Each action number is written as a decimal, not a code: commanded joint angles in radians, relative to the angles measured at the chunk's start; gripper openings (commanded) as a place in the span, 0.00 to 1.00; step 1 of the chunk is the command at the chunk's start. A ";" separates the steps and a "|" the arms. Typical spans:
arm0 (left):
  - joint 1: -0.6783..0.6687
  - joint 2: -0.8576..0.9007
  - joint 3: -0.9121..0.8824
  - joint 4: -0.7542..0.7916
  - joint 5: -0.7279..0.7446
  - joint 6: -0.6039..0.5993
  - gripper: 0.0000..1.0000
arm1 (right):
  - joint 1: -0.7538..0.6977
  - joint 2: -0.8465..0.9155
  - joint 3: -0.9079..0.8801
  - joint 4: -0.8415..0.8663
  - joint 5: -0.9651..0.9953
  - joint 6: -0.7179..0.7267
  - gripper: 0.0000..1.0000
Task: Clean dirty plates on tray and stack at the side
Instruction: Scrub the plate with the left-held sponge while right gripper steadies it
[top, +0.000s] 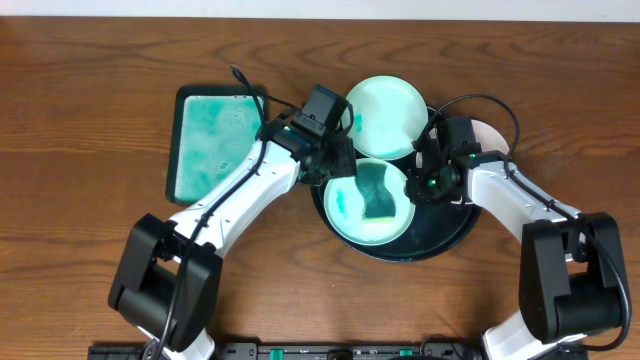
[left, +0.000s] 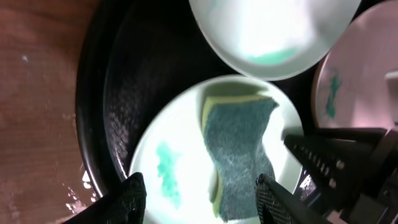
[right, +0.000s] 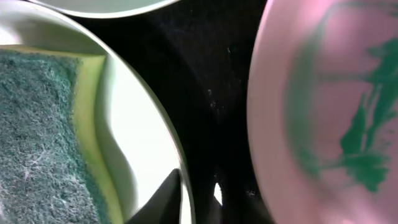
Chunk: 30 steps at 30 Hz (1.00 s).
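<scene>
overhead looks straight down on the whole table (top: 80, 100). both wrist views sit close above the tray (left: 93, 93), sharing the sponge (left: 239, 149).

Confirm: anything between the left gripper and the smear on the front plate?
Nothing visible. The left gripper hangs open over the front plate, and the teal smear lies bare between its fingers. The sponge sits beside the smear, not on it. The right gripper is at the plate's right rim.
</scene>
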 joint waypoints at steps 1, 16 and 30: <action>-0.037 0.000 -0.002 -0.005 0.013 0.018 0.57 | 0.003 0.020 0.032 -0.005 0.005 0.015 0.10; -0.149 0.087 -0.002 0.045 -0.018 -0.077 0.57 | 0.007 0.021 0.049 0.014 -0.005 0.144 0.24; -0.150 0.092 -0.002 0.043 -0.017 -0.077 0.54 | 0.008 0.021 0.048 0.072 -0.006 -0.105 0.22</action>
